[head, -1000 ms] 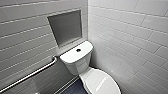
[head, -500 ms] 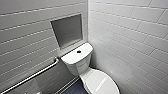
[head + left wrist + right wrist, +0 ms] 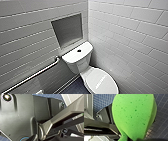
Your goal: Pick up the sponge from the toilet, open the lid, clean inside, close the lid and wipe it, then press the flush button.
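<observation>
Our right claw [image 3: 132, 139] is clamped on the sponge [image 3: 134, 115] over the blue floor [image 3: 162, 107], the lid [image 3: 101, 81] of the toilet [image 3: 80, 62] shut ahead — with a shallow pinch on soft foam, we risk dropping it.

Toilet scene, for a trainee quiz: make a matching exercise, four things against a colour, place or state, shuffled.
Things:
1. sponge
2. lid
3. flush button
4. grab bar

Descriptions:
A. on the tank top
B. bright green
C. metal, fixed to the wall
D. closed

Pairs: 1-B, 2-D, 3-A, 4-C.
</observation>
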You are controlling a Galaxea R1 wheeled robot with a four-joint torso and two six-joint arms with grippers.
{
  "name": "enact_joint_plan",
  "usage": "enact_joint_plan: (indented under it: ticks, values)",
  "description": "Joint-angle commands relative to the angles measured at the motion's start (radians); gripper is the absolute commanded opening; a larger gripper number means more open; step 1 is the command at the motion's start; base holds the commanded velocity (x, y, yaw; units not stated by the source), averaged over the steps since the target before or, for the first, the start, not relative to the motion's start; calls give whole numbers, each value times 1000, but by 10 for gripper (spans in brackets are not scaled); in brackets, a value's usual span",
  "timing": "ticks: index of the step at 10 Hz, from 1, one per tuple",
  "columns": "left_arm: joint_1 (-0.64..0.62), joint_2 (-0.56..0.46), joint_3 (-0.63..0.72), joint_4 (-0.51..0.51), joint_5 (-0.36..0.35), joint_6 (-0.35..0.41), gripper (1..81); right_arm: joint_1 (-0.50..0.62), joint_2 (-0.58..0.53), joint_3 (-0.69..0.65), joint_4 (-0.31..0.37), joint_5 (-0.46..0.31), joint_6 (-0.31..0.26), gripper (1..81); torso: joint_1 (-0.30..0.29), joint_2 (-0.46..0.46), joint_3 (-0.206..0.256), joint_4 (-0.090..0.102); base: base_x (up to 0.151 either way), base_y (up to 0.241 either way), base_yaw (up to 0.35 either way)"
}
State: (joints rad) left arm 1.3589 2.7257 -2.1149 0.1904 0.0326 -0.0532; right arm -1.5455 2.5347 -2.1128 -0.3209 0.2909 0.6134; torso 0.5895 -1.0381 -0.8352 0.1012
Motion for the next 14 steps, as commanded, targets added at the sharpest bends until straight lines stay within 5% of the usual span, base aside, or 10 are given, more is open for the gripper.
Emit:
enact_joint_plan:
  ticks: [1,7,9,12,13,14]
  values:
    - [-13,2,-11,-8,67,1,811,-17,38,-82,-38,-52,-1,10,-61,95,94,0,0,0,0]
    - [-2,91,-157,-5,87,3,811,-17,165,-229,-60,-68,-1,10,-200,306,298,0,0,0,0]
    - [4,120,-203,-5,96,3,811,-23,222,-314,-61,-71,-3,10,-251,381,273,0,0,0,0]
    - [10,164,-279,-5,96,3,811,-22,270,-386,-90,-84,-1,10,-310,472,298,0,0,0,0]
    - [12,178,-303,-5,96,3,811,-22,278,-387,-89,-84,-1,10,-397,606,299,0,0,0,0]
    - [12,186,-320,-5,96,3,811,-22,284,-395,-90,-84,-1,10,-355,541,349,0,0,0,0]
